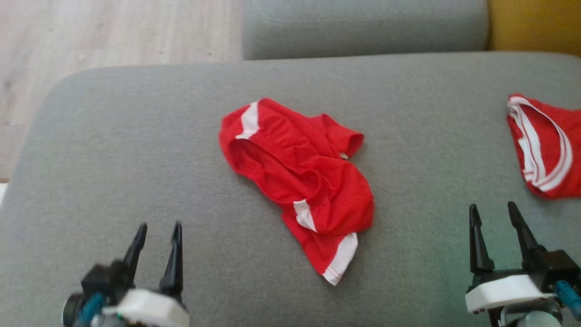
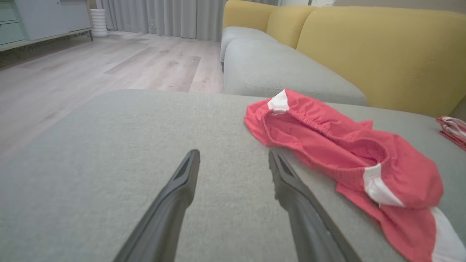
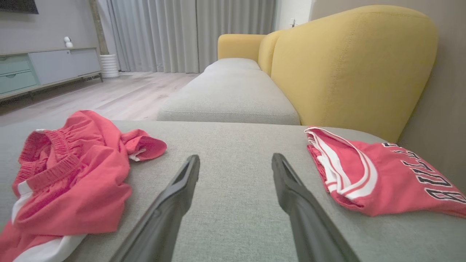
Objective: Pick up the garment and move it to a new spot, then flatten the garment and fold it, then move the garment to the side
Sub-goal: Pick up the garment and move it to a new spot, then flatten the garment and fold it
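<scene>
The garment [image 1: 299, 177] is a pair of red shorts with white side stripes, lying crumpled in the middle of the grey sofa cushion [image 1: 136, 136]. My left gripper [image 1: 160, 225] hovers open near the front left, short of the shorts and apart from them. In the left wrist view its fingers [image 2: 233, 153] spread wide with nothing between them, the garment [image 2: 346, 156] just to their right. My right gripper [image 1: 493, 206] stands open at the front right. From the right wrist, its gripper [image 3: 236, 156] is empty and the garment [image 3: 72, 174] lies to the left.
A second red garment with white trim and lettering, a jersey [image 1: 544, 145] [image 3: 378, 174], lies at the cushion's right edge. A yellow backrest [image 3: 346, 65] rises to the right. Another grey seat [image 1: 363, 27] lies beyond, with wooden floor [image 1: 91, 32] to the left.
</scene>
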### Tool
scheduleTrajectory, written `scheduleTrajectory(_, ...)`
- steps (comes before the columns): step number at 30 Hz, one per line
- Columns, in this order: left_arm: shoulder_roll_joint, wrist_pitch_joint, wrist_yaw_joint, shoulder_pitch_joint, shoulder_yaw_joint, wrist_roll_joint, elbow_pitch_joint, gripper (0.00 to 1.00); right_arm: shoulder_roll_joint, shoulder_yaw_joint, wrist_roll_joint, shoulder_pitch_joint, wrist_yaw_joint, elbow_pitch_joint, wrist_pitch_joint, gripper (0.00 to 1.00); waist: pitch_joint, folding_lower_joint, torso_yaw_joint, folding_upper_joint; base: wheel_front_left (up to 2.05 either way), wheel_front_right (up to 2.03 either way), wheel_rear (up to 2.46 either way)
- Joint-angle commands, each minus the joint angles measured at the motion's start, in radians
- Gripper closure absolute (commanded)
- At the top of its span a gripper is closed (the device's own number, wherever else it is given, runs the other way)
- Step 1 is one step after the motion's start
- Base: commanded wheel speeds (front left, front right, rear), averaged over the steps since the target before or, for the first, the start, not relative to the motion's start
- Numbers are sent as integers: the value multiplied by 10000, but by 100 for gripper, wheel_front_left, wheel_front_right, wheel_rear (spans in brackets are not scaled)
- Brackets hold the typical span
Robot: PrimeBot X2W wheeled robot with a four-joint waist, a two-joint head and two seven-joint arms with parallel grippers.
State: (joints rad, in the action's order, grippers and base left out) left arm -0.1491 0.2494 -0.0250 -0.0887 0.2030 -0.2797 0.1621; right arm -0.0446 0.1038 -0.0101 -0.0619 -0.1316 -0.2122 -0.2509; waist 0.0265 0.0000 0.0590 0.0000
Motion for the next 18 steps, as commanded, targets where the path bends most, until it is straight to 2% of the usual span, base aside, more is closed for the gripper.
scheduleTrajectory(1,-29,123,82,233,-479,190,-394,0,-57,-264,-24,166,9,266,-108,0,-215,0,250,0,0,0,0)
scheduleTrajectory(9,353,123,917,-410,-1193,1102,-722,0,-57,-483,162,-217,9,104,-109,0,-351,0,518,0,0,0,0)
scheduleTrajectory(18,686,123,1326,-346,-1652,1416,-638,0,-57,-674,237,-214,9,-59,-109,0,-242,0,325,0,0,0,0)
